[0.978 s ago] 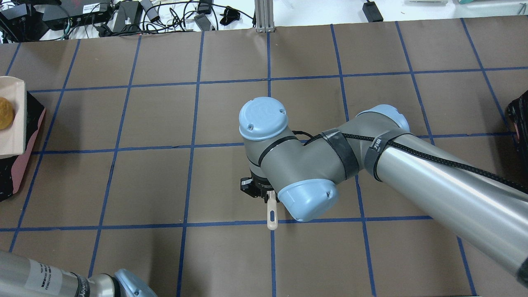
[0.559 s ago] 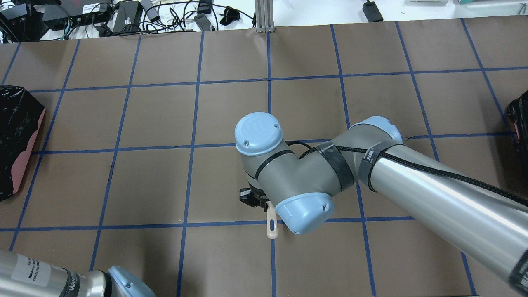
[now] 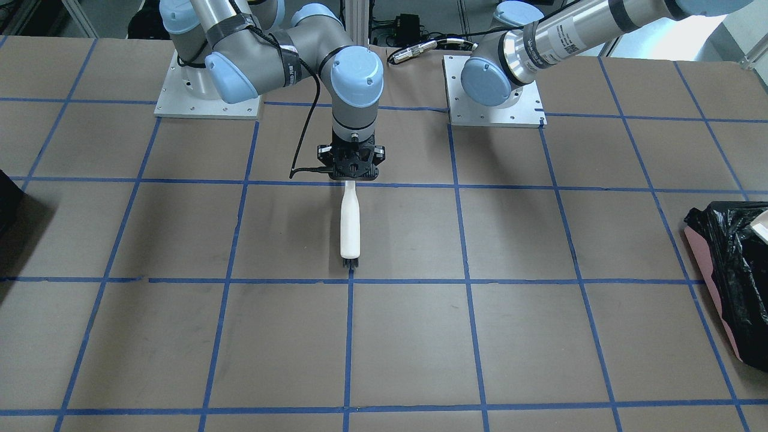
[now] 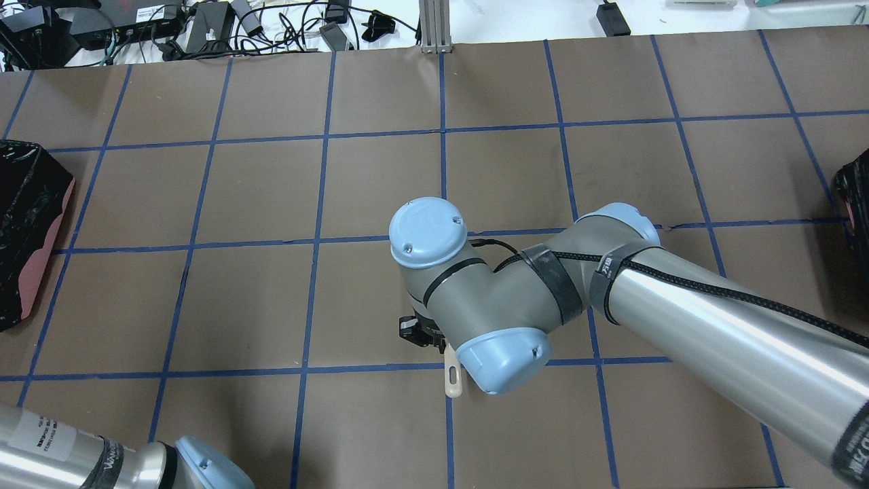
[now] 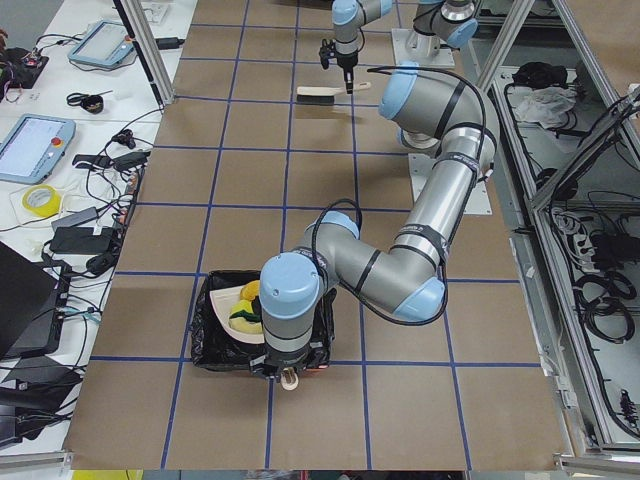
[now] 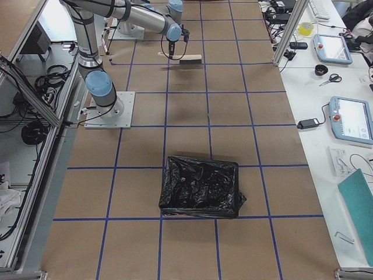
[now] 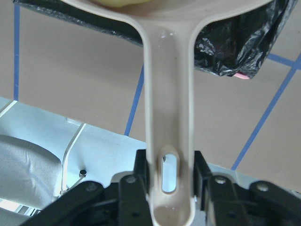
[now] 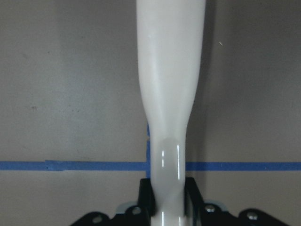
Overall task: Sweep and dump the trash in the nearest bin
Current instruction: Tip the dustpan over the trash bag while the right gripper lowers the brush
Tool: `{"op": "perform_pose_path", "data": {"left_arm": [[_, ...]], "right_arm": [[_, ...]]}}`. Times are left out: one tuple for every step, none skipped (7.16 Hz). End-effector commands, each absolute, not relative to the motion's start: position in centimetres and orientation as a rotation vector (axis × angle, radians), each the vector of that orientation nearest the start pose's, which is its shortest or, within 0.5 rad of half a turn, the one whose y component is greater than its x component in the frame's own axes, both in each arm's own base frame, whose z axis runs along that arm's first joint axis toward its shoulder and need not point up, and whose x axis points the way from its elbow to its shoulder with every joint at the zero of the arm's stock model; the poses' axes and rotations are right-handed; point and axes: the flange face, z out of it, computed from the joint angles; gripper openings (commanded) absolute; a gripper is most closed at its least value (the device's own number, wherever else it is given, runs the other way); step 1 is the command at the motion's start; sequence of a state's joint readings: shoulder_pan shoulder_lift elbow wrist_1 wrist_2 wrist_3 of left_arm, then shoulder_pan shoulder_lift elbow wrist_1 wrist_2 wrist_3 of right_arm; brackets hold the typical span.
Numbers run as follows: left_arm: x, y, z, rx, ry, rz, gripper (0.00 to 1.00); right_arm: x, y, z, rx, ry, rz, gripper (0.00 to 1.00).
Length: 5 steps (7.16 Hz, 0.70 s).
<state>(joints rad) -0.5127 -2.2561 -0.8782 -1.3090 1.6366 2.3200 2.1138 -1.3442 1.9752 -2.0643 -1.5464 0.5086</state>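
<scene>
My left gripper [image 7: 170, 165] is shut on the cream dustpan's handle [image 7: 168, 94]. In the exterior left view the dustpan [image 5: 226, 302] sits tilted over the pink-sided, black-lined bin [image 5: 205, 345], with the yellow and green trash [image 5: 243, 316] in it. The bin also shows at the overhead view's left edge [image 4: 27, 204] and the front view's right edge [image 3: 729, 264]. My right gripper [image 3: 351, 175] is shut on the white handle of a brush [image 3: 350, 225], held over mid-table; its handle fills the right wrist view [image 8: 169, 70].
A second, plain dark bin [image 6: 201, 186] stands at the table's right end, also at the overhead view's right edge [image 4: 855, 197]. The brown table cover [image 4: 271, 190] has a blue tape grid. Cables and power bricks [image 4: 204, 27] lie beyond the far edge.
A second ago the dustpan with an orange lump showed over the left bin in the overhead view; it has left that view. My right arm drew slightly back with the brush.
</scene>
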Motion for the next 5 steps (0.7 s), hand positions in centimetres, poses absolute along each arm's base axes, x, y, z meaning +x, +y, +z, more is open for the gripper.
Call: {"op": "perform_pose_path", "data": {"left_arm": [[62.9, -50.1, 42.0, 1.645, 2.266, 0.148, 0.00], [62.8, -50.2, 41.8, 1.691, 2.189, 0.174, 0.00], [62.5, -50.1, 41.0, 1.778, 2.102, 0.219, 0.00], [62.1, -50.5, 41.4, 1.799, 2.010, 0.262, 0.00], [61.3, -51.4, 41.7, 1.865, 1.937, 0.285, 0.00]], "right_arm": [[37.4, -35.3, 23.1, -0.058, 3.180, 0.212, 0.00], [37.5, -35.4, 22.9, -0.065, 3.182, 0.215, 0.00], [37.6, -35.6, 22.8, -0.073, 3.178, 0.203, 0.00], [37.7, -35.8, 22.9, -0.078, 3.173, 0.182, 0.01], [37.6, -35.8, 22.8, -0.079, 3.180, 0.182, 0.15]]}}
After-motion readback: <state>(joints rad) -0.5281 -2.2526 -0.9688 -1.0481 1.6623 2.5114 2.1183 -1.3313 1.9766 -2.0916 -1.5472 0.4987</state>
